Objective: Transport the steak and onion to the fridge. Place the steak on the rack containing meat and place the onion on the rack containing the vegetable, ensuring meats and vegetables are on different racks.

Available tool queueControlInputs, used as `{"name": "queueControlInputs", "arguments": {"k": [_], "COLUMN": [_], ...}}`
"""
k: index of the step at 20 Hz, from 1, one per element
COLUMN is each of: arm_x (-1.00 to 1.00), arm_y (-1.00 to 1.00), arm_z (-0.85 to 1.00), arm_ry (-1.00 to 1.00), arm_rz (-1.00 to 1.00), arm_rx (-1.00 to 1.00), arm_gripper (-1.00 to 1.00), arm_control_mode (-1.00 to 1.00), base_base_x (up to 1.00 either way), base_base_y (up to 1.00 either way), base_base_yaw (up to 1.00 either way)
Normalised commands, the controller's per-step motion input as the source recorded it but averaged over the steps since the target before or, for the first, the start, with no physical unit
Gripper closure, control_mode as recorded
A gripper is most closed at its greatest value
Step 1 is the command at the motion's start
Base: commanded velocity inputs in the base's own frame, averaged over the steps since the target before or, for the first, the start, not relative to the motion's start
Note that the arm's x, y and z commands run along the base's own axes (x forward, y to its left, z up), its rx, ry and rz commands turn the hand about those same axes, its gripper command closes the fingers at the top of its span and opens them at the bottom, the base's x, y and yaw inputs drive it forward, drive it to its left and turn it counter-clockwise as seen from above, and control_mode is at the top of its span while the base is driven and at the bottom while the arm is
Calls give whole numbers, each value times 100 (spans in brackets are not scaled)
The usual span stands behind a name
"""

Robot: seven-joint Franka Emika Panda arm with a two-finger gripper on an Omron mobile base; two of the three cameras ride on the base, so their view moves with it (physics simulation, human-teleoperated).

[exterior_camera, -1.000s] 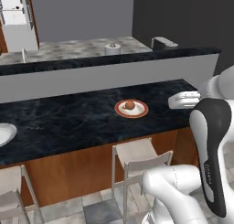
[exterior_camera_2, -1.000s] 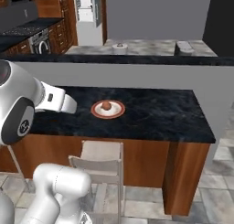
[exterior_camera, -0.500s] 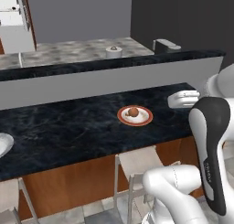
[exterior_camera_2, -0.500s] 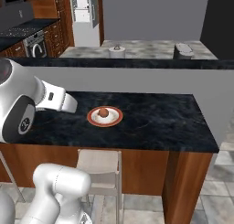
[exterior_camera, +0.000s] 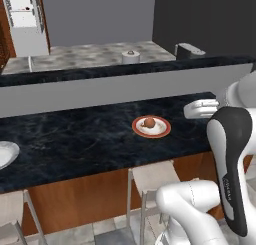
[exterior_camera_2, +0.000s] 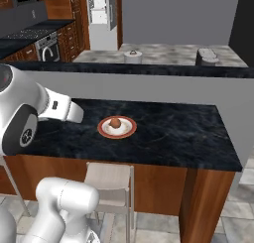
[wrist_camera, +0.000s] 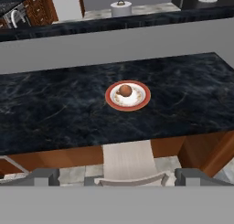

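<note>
target: onion point(wrist_camera: 125, 90) sits on plate point(wrist_camera: 141, 99), mid tabletop point(wrist_camera: 55, 109)
end effector: retracted at hand view's bottom edge; it's open
approach: centre above onion; descend vertically; clear plate rim; grip lightly, it may roll

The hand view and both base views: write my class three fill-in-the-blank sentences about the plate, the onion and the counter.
1. The onion lies on a white plate with a ____ rim.
2. The plate rests on a counter whose top is ____ marble.
3. Below the counter's edge, in front of the plate, stands a ____.

Missing words: red; black; stool
</note>
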Motion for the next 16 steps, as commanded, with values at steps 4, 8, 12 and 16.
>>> {"name": "queueControlInputs", "arguments": {"k": [4, 8, 12, 16], "arm_x": [0, 50, 100, 100], "arm_y": [0, -1, 0, 0], "arm_z": [0, -36, -64, -53], "arm_ry": [0, 15, 45, 35], "arm_rz": [0, 7, 2, 0], "arm_rx": [0, -2, -7, -5], "arm_gripper": [-100, -100, -100, -100], "arm_control_mode": [100, -100, -100, -100], "base_base_x": [100, 50, 0, 0], "base_base_y": [-4, -3, 0, 0], "base_base_yaw": [24, 9, 0, 0]}}
